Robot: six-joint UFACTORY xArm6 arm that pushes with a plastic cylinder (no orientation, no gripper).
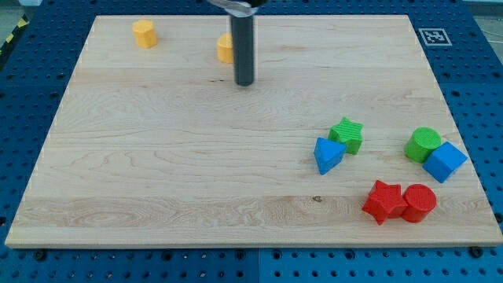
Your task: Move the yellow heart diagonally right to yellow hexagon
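Note:
A yellow block (pixel 145 34), six-sided as far as I can tell, sits near the board's top left. A second yellow block (pixel 225 48) lies to its right, partly hidden behind my rod, so its shape cannot be made out. My tip (pixel 244 82) rests on the wooden board just below and right of this second yellow block, close to it; whether they touch cannot be told.
On the board's right side lie a green star (pixel 347 134), a blue triangle (pixel 328 154), a green cylinder (pixel 424 144), a blue cube (pixel 446 161), a red star (pixel 383 200) and a red cylinder (pixel 419 203). The wooden board (pixel 157 157) lies on a blue pegboard.

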